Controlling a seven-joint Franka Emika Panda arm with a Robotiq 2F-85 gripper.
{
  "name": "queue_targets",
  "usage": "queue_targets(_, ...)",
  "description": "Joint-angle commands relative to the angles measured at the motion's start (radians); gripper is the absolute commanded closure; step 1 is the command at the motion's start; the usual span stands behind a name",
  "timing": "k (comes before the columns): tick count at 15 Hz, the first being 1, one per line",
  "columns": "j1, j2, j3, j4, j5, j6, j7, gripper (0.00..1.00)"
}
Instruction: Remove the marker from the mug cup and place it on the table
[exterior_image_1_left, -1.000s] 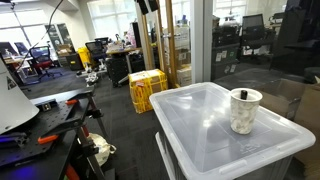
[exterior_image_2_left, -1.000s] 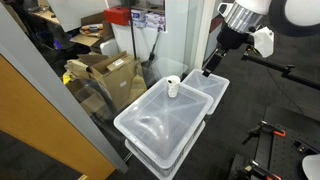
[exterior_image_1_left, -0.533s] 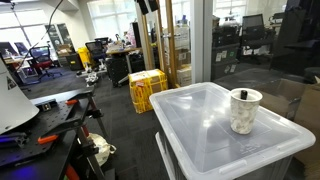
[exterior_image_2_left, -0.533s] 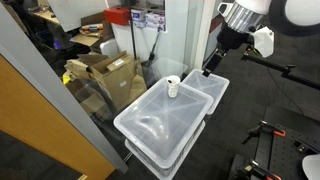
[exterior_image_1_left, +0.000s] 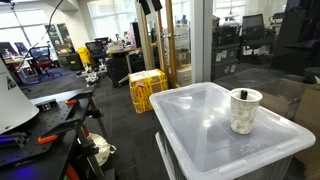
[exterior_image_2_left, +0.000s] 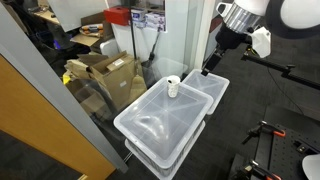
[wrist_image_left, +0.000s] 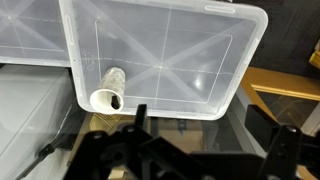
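Because the mug cup (exterior_image_1_left: 245, 111) stands upright near a far corner of the tabletop (exterior_image_1_left: 195, 125), the marker (exterior_image_1_left: 243, 95) rests inside it, with only a dark tip showing at the rim in an exterior view. The cup's wall props it, so it will probably need a lift straight up. The tabletop in front of the cup is bare inside its raised edge, which leaves ample room to lay the marker down.

In an exterior view, the gripper (exterior_image_2_left: 207, 70) hangs beside and above the mug cup (exterior_image_2_left: 173, 87), apart from it and over a neighbouring bin (exterior_image_2_left: 214, 92). The cup sits close to the tabletop's (exterior_image_2_left: 160, 125) edge on that side, so the approach looks short and unobstructed.

In the wrist view, the mug cup (wrist_image_left: 108, 90) stands just inside a corner of the tabletop (wrist_image_left: 180, 50). Its mouth is white, and the dark marker can be made out in it. The gripper (wrist_image_left: 212, 135) has its fingers spread wide with nothing between them.
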Motion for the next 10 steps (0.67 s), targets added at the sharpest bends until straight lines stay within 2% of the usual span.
queue_targets(1,-0.012,0.059,-0.022,0.024,-0.013,0.073,-0.048,0.00)
queue_targets(7,-0.065,0.137,-0.032,0.035,-0.139,0.235,-0.087,0.00)
queue_targets(10,-0.070,0.181,-0.057,0.051,-0.156,0.309,-0.166,0.00)
